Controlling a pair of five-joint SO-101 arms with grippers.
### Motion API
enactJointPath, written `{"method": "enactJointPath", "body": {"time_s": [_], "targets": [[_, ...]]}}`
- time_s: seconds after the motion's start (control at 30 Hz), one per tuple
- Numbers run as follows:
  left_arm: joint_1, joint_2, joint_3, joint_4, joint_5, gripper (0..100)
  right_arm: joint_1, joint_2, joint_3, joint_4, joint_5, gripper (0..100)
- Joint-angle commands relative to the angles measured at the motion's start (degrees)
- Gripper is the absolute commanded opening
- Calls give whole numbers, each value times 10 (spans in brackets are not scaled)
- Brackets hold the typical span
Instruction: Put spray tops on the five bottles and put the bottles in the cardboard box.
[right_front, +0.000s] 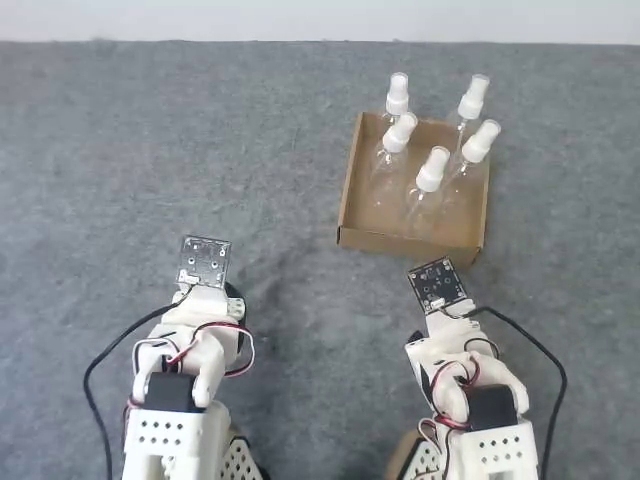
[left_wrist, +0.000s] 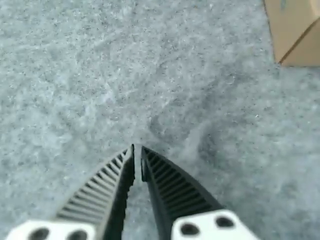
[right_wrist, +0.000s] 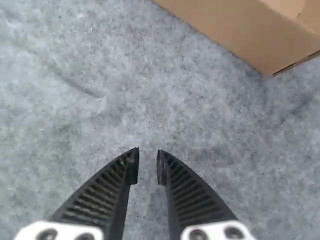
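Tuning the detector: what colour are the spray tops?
White plastic spray tops, on clear bottles; best in the high view.

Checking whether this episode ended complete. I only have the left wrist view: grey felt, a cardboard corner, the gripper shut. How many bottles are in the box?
Observer: The high view shows five bottles standing in the cardboard box.
Operator: Spray tops on?
Observer: Yes, each carries a white spray top.
Operator: And the right arm?
Observer: The right gripper holds nothing and sits over felt near the box.
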Motion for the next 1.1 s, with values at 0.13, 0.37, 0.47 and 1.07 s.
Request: {"method": "enactJointPath", "body": {"time_s": [0.13, 0.37, 0.47, 1.07], "targets": [[0, -7, -5, 2, -4, 13, 5, -16, 12, 18, -2, 24], [-2, -7, -5, 2, -4, 13, 101, -16, 12, 17, -3, 24], [-1, -7, -5, 2, -4, 13, 155, -16, 12, 17, -3, 24], [0, -7, -5, 2, -4, 13, 191, -16, 12, 17, -3, 24]]}}
